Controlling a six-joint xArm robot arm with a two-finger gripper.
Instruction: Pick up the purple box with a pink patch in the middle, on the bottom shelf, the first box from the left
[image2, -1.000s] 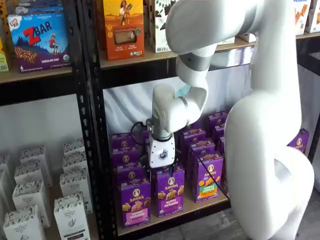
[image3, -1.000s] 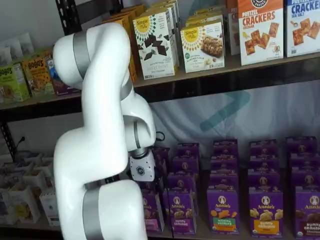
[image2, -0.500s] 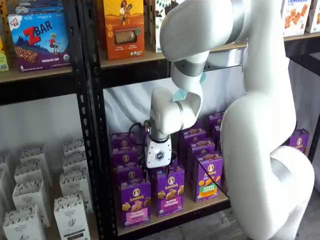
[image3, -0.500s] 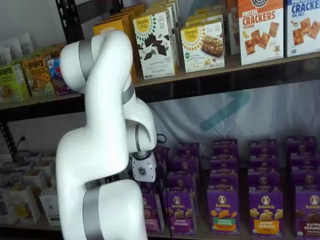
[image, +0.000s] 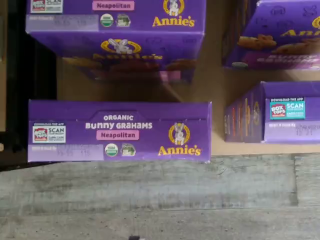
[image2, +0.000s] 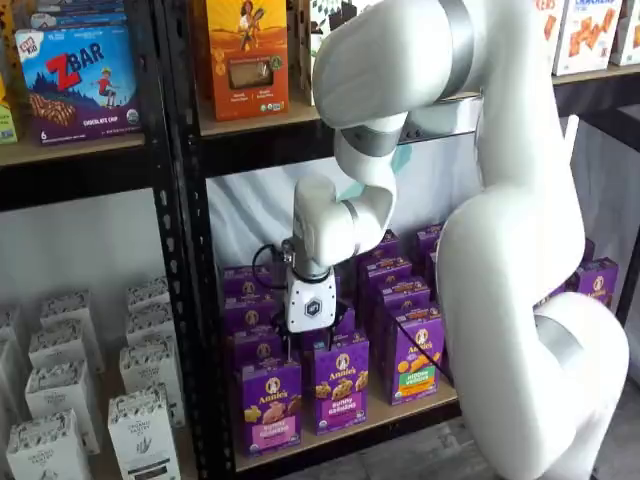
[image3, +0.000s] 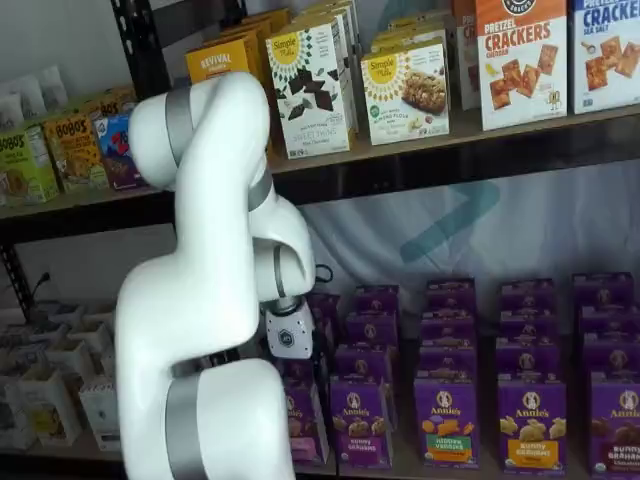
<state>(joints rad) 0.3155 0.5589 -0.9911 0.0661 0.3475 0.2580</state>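
Approach phase only, nothing grasped yet. Purple box upright at front left of bottom shelf, leftmost in the front row, pink band on lower front; top flap reading "Neapolitan" right under the wrist camera. Gripper hanging above the row behind it, body visible, fingers hidden among cartons; jaws spread as wide as they go, holding nothing. Left to do: line up over the box, descend, close, lift out. Shelf: tan wood board, black perforated post tight beside the box. Neighbour carton just beside it. Grey plank floor in front.
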